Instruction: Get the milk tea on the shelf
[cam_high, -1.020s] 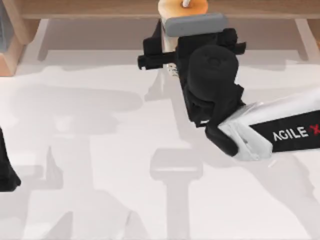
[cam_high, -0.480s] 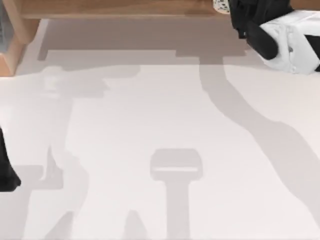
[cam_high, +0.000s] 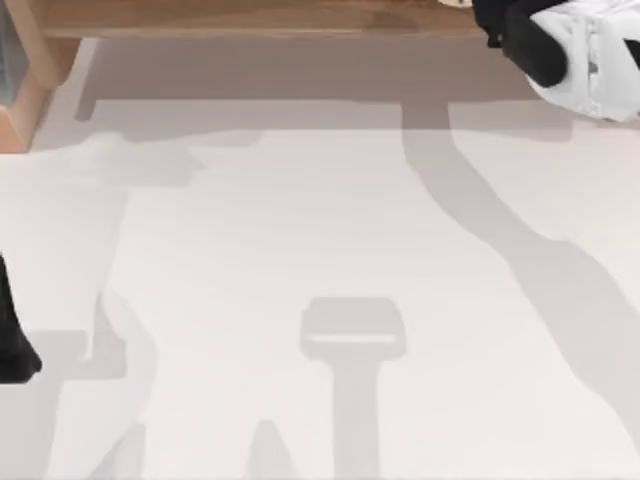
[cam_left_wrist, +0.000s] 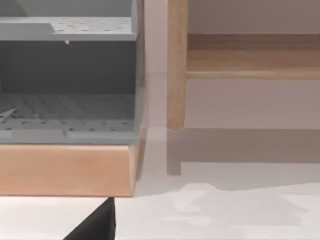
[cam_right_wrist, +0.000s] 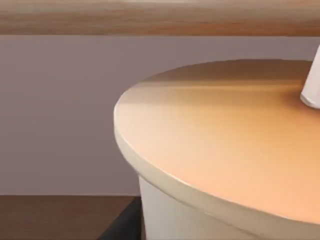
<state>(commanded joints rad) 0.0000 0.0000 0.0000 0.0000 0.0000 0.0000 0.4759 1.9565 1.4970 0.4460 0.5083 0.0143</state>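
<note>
The milk tea (cam_right_wrist: 215, 145) sits very close in the right wrist view, showing its flat orange top, pale wall and white straw (cam_right_wrist: 312, 85). One dark finger (cam_right_wrist: 122, 225) of my right gripper rests against the cup's side, so the gripper is shut on the cup. From above, my right gripper (cam_high: 497, 18) is at the far edge, right of centre, over the shelf (cam_high: 250, 15), with a pale sliver of the cup (cam_high: 455, 3) beside it. The wooden plank (cam_right_wrist: 150, 17) runs across above the cup. My left arm (cam_high: 10, 340) is parked at the table's left edge.
The shelf's left support (cam_high: 25, 95) stands at the far left corner. In the left wrist view a grey perforated crate (cam_left_wrist: 65, 75) on a wooden base (cam_left_wrist: 65, 167) stands beside the shelf's upright post (cam_left_wrist: 176, 65). The white table (cam_high: 320, 250) lies in front.
My right arm has carried the milk tea up and to the right, from the middle of the shelf's front toward the far right, and is now mostly past the top edge. The left arm is still.
</note>
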